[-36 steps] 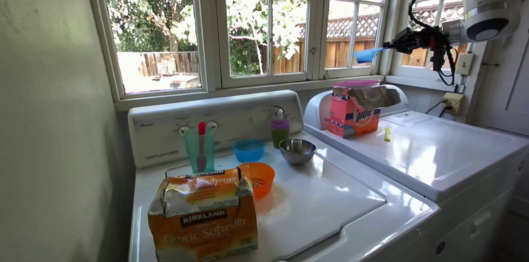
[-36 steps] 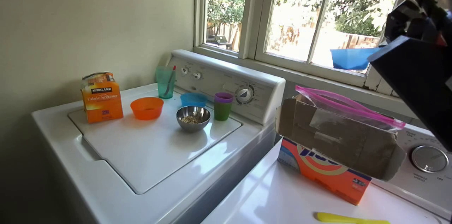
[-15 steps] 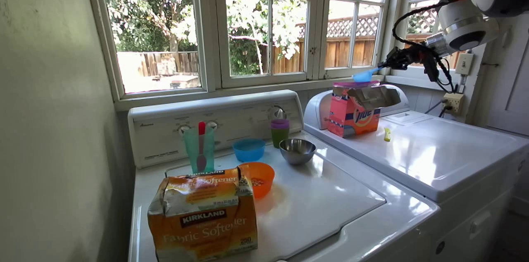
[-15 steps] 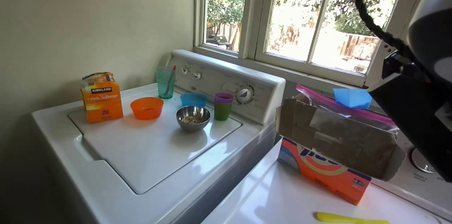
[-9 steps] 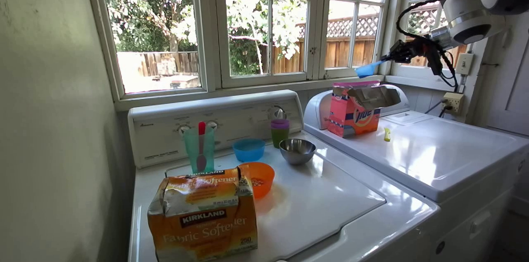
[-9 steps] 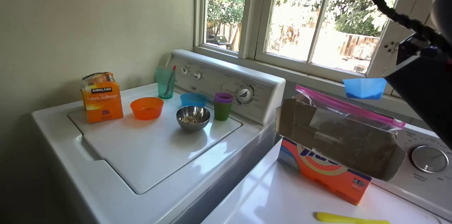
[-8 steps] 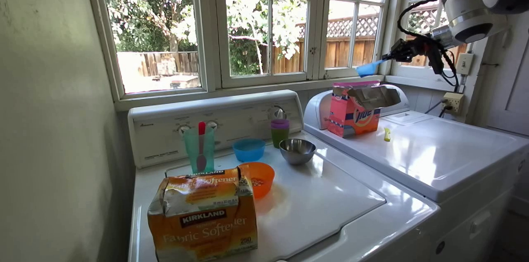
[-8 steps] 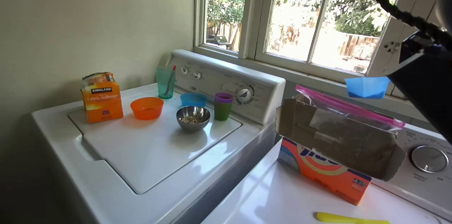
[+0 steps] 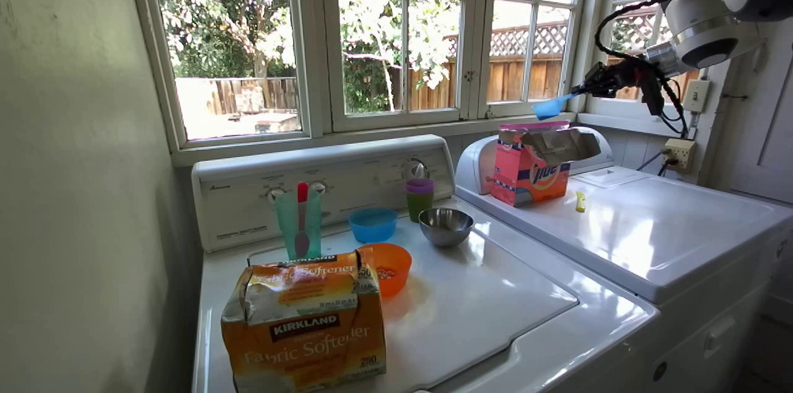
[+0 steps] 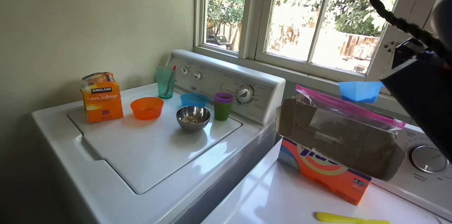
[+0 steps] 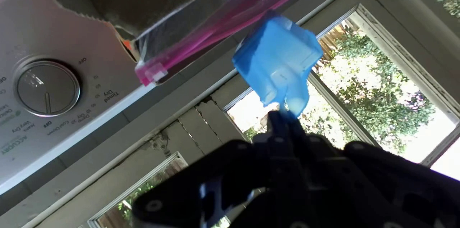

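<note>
My gripper (image 9: 576, 90) is shut on the thin handle of a translucent blue scoop (image 9: 547, 110). In the wrist view the dark fingertips of the gripper (image 11: 284, 117) pinch the handle's end, and the scoop's cup (image 11: 278, 50) reaches past them. The cup hangs a little above an orange detergent box (image 9: 533, 173) lined with a clear bag with a pink zip edge (image 10: 348, 105). Whether the scoop holds anything I cannot tell. A black part of the wrist hides the fingertips in an exterior view, where the scoop (image 10: 360, 91) shows behind the bag's edge.
Beside the box lies a yellow utensil (image 10: 349, 219) on the dryer. The washer bears a steel bowl (image 10: 193, 118) with bits inside, an orange bowl (image 10: 147, 108), a blue bowl (image 9: 373, 225), cups (image 10: 223, 106) and a fabric softener box (image 9: 303, 325). Windows rise behind.
The scoop came down to the bag's zip edge, then rose off it. In the last half second it has sunk slightly and its tilt has changed a little. The grip has stayed shut.
</note>
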`<state>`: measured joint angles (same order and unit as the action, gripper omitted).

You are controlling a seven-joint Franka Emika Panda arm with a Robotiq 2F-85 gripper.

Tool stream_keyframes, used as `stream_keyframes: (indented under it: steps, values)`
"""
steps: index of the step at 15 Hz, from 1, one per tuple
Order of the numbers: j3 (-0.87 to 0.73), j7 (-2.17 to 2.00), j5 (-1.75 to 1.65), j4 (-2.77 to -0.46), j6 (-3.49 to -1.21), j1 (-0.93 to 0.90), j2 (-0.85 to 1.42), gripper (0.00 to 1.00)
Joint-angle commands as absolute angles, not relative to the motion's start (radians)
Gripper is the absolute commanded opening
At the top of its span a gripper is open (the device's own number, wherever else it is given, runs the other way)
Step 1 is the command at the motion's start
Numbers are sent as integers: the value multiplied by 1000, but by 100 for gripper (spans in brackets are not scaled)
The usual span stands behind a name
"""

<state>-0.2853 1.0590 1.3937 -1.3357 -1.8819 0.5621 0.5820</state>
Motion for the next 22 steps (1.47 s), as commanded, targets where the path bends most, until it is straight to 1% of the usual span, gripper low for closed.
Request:
stream_keyframes:
  steps: [1, 9, 13, 22]
  values:
    - [-273, 1022, 1330, -1344, -1839, 574, 582, 1]
    - [-269, 998, 1280, -1333, -1778, 599, 580, 1]
    - [-284, 1037, 1278, -1354, -1816, 570, 583, 1]
    - [-266, 1173, 1319, -1353, -1857, 555, 585, 1]
